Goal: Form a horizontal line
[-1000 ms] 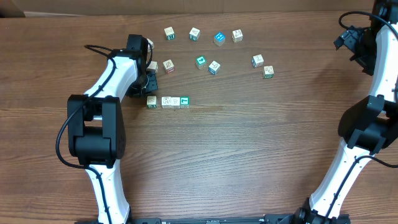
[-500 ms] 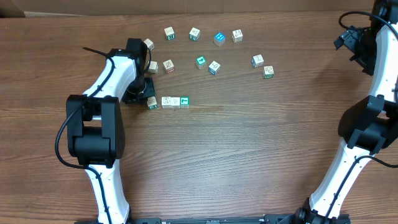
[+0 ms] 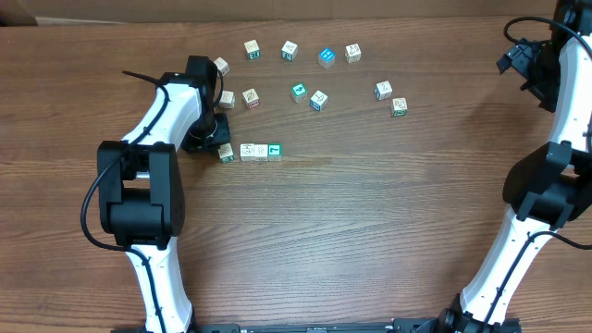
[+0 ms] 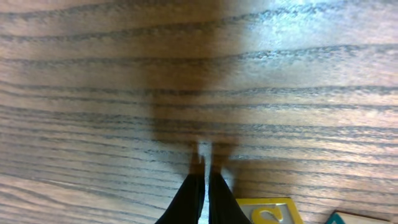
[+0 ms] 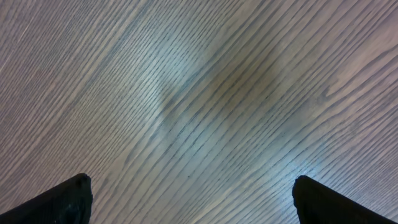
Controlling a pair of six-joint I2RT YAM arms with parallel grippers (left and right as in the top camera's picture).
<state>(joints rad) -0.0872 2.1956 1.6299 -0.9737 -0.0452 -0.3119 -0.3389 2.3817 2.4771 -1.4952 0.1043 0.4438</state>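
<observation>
The horizontal line (image 3: 259, 152) is a short row of small wooden cubes left of the table's middle, pale-faced with a teal-green cube (image 3: 274, 150) at its right end. Its leftmost cube (image 3: 227, 154) sits slightly turned, close to its neighbour. My left gripper (image 3: 220, 141) is shut and empty, its tips down at the table just up-left of that cube. In the left wrist view the shut left gripper (image 4: 204, 167) rests on bare wood, with a yellow-framed cube (image 4: 268, 211) just to its right. My right gripper (image 3: 521, 60) is open at the far right, and in its own view the right gripper (image 5: 191, 183) spans only bare table.
Several loose cubes lie scattered behind the row, among them a blue one (image 3: 326, 57), a teal one (image 3: 299, 91) and pale ones (image 3: 252, 49) (image 3: 399, 107). Two pale cubes (image 3: 227, 99) (image 3: 221, 66) lie right beside the left arm's forearm.
The left gripper moved slightly back to the row's left end and finished closing; the leftmost cube turned slightly. The left gripper moved only a little in the last half second. The right arm stayed still.
</observation>
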